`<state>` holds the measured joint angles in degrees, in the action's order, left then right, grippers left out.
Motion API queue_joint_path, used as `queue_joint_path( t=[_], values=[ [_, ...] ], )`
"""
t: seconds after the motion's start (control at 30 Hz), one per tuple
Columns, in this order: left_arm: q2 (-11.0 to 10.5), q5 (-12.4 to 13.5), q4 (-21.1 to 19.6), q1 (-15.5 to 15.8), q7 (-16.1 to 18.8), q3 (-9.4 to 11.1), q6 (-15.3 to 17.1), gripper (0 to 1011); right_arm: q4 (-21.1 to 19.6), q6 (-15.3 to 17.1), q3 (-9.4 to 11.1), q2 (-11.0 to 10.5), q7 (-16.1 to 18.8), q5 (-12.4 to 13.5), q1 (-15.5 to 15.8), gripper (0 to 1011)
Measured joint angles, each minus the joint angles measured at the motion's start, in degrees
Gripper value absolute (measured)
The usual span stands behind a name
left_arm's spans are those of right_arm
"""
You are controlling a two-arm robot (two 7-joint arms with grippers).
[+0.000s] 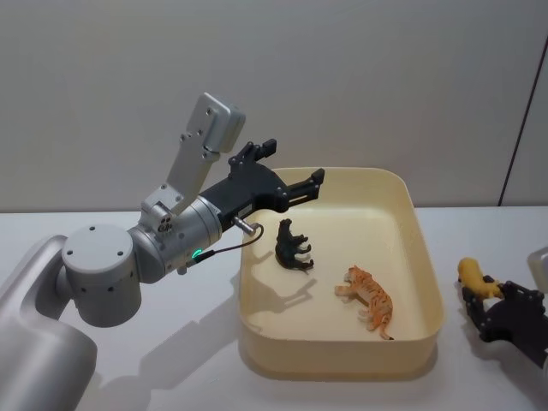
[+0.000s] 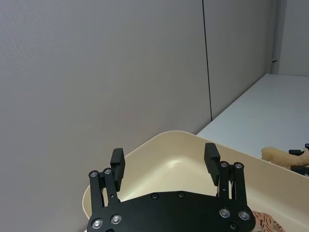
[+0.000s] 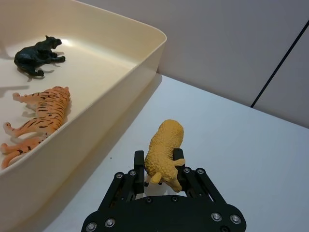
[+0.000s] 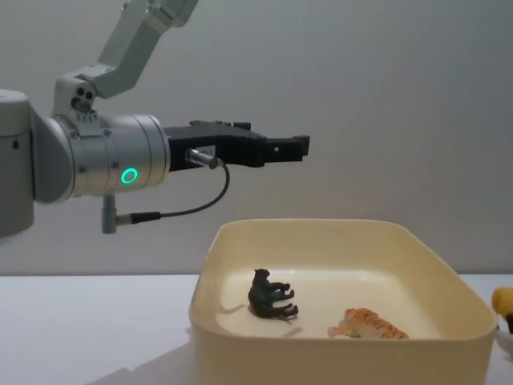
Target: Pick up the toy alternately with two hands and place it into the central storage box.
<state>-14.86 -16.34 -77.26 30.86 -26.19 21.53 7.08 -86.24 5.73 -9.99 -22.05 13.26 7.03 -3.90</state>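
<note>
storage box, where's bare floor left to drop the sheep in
Storage box: bare floor along the far wall and the right side, beyond the tiger. Crowded from the black animal to the tiger. Right gripper holds the sheep outside.

Your right end effector [image 3: 160,170] grips a yellow sheep [image 3: 164,152] on the bench [image 3: 241,150], beside the box [image 3: 125,79] holding tiger [image 3: 36,118] and panther [image 3: 36,55].

White table [image 1: 171,360] — cream tub [image 1: 428,342]

Smooth, slightly glossy cream plastic box [image 1: 425,282]; matt white table [image 1: 128,377]; brushed silver metal wrist [image 4: 112,156]; matt black end effector [image 2: 165,164]; rough-textured yellow toy [image 3: 165,147]; glossy black figurine [image 1: 293,246].
</note>
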Motion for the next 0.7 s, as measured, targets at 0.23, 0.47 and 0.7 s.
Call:
queue_joint_path(
  t=[0.23, 0.47, 0.7],
  values=[
    [0.0, 0.0, 0.0, 0.0, 0.0, 0.0, 0.0, 1002, -0.45, -2.73, 0.34, -0.07, -0.75, 0.02, -0.1, 329],
    [0.0, 0.0, 0.0, 0.0, 0.0, 0.0, 0.0, 1002, -1.55, -5.33, 0.79, -0.15, -1.04, 0.57, -0.61, 327],
    [0.0, 0.0, 0.0, 0.0, 0.0, 0.0, 0.0, 1002, -3.23, -7.25, 1.28, -0.1, 0.72, 2.34, -2.37, 327]
  ],
)
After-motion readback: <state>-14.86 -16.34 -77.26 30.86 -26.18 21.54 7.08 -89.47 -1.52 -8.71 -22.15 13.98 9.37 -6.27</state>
